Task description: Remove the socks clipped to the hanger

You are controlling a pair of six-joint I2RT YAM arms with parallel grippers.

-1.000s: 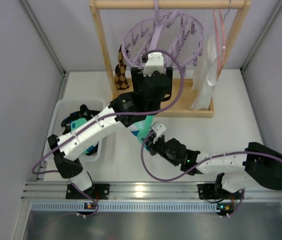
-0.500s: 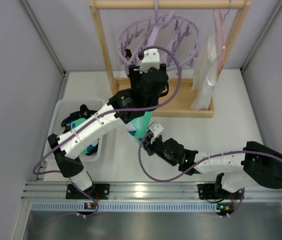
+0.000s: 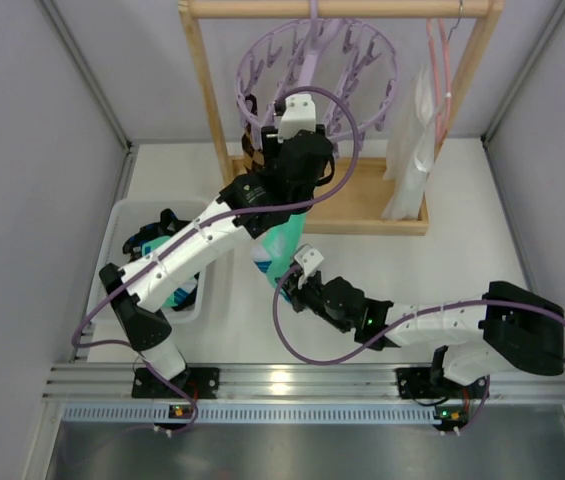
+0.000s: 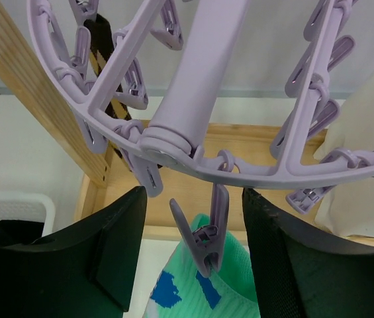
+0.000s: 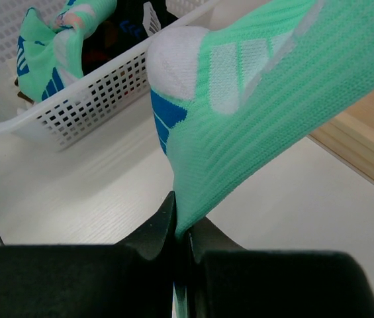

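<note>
The round lavender hanger (image 3: 314, 62) hangs from the wooden rack, and its ring (image 4: 193, 159) fills the left wrist view. One peg (image 4: 204, 246) clips the top of a teal green sock (image 4: 203, 298) with blue marks. My left gripper (image 4: 196, 265) is open, one finger on each side of that peg, not touching it. In the top view it (image 3: 295, 165) sits under the ring's near edge. My right gripper (image 5: 181, 232) is shut on the lower end of the same sock (image 5: 253, 126), which hangs stretched (image 3: 284, 245) above the table. A brown-black check sock (image 3: 250, 150) hangs at the ring's left.
A white basket (image 3: 122, 215) at the left holds several socks, and its wall (image 5: 74, 106) shows in the right wrist view. A thin pink wire hanger (image 3: 440, 70) with a white bag (image 3: 412, 150) hangs at the rack's right. The rack's wooden base (image 3: 372, 205) lies behind the sock.
My left arm has moved slightly back under the hanger ring. The right gripper has shifted slightly left, still holding the sock.
</note>
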